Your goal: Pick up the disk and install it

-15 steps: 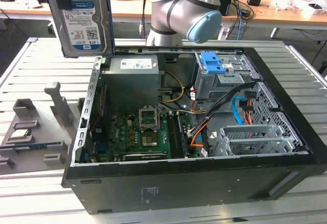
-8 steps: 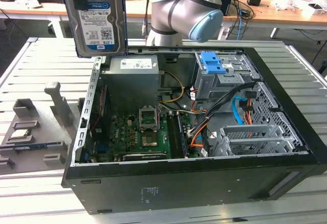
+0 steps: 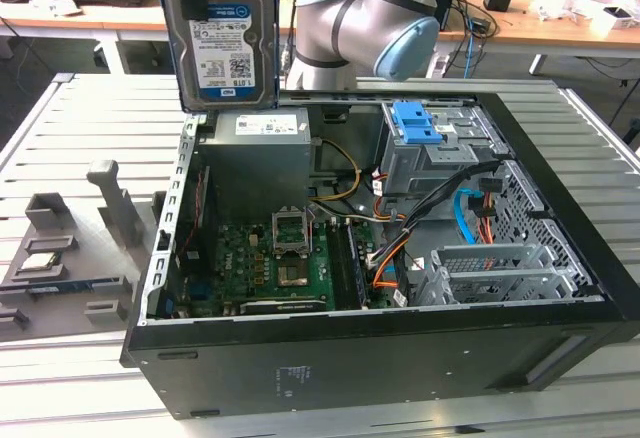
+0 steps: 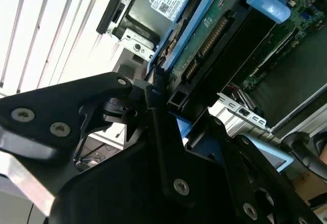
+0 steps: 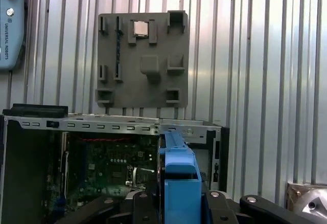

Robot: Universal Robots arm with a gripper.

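And the disk (image 3: 225, 38) is up in the air! It is clamped by the edge of its blue bracket in the claw (image 5: 179, 201). The fingers (image 4: 153, 106) are closed hard against that bracket, and nothing else is gripped. The disk is hung upright beneath the claw, with its label side presented to the exterior view.

Below the claw, the computer case (image 3: 350, 358) is laid open on its side, and the circuit board (image 3: 260, 258) is exposed inside. The grey power box (image 3: 262, 125) is seen closest under the claw, just beneath the disk's lower edge. Whether the two touch cannot be told.

The blue latch (image 3: 417, 123) on the metal drive cage is found well apart from the claw, further along the case. Beyond the case from the claw, a grey tray (image 5: 143, 60) is laid flat on the slatted table (image 5: 265, 55), and a small square chip (image 5: 141, 28) is seated in it.
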